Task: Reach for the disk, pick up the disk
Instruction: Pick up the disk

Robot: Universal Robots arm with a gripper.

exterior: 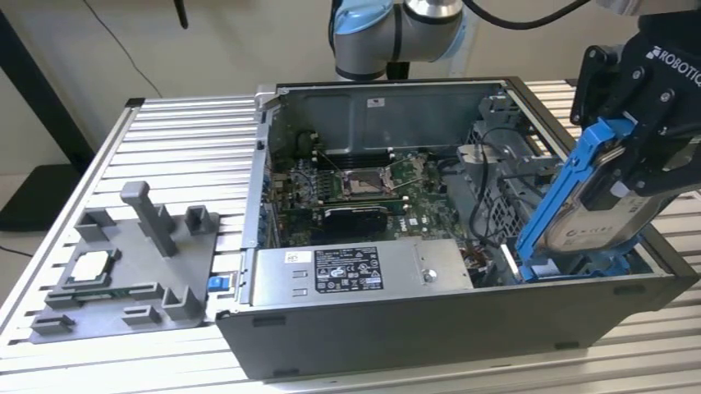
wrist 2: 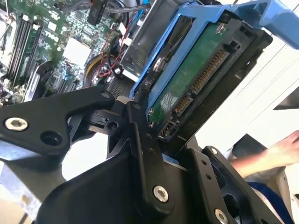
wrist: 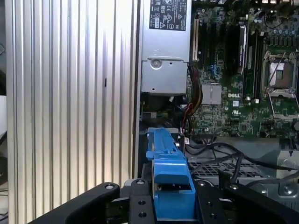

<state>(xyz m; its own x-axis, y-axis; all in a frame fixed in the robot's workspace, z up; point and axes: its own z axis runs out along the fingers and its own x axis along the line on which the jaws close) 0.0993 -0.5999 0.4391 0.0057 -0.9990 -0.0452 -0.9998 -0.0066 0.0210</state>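
Gripper apparently around disk

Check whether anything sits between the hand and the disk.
Nothing does. The hand is already shut on the disk, which it holds tilted above the open computer case, at the exterior view's right. In the second wrist view, black fingers press against the disk's blue carrier.

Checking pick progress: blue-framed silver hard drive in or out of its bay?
Out: blue-framed silver hard drive sits tilted above the case, clamped in the black claw.

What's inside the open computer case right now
Inside the case: green motherboard, grey power supply, cables. The disk, held by the end effector, covers the corner behind it.
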